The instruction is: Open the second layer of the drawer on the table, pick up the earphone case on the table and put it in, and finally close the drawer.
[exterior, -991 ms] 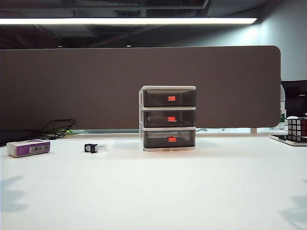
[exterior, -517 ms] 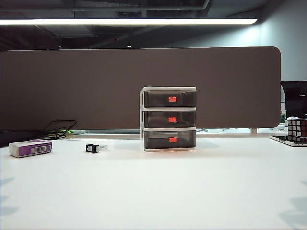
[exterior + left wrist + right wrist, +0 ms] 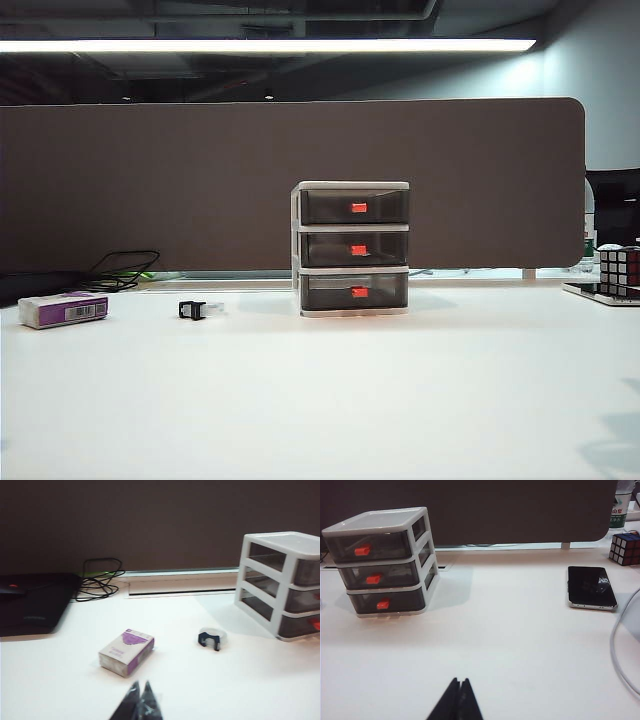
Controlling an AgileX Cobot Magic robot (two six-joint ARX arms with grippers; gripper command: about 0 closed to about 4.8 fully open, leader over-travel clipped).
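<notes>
White counter [image 3: 320, 400] runs back to a dark brown partition wall [image 3: 150, 180], strip light overhead. Drawer [image 3: 350, 249] stands mid-counter near the back edge, white frame, three smoky trays with red handles, all pushed in flush; second layer of the drawer [image 3: 352, 248] shut as well. Earphone case not identifiable in any view, cannot tell where it is. Left of the unit: small white-and-black item near it, then white-and-purple box [image 3: 63, 309] further out toward the counter's left edge, both well apart from the drawer front. Black cable [image 3: 100, 577] coiled at the back by a dark pad [image 3: 30, 602]. Right side: black phone [image 3: 591, 587] lying flat, Rubik's cube [image 3: 625, 549] behind it at the back edge, white cable [image 3: 620, 645] curving along the right edge. Nothing sits directly in front of the drawer handles. Left tool [image 3: 139, 702] low over bare counter, just short of the box, fingertips pressed together, holding nothing. Right tool [image 3: 458, 700] over bare counter in front of the drawer, well apart from it, fingertips also together, empty.
</notes>
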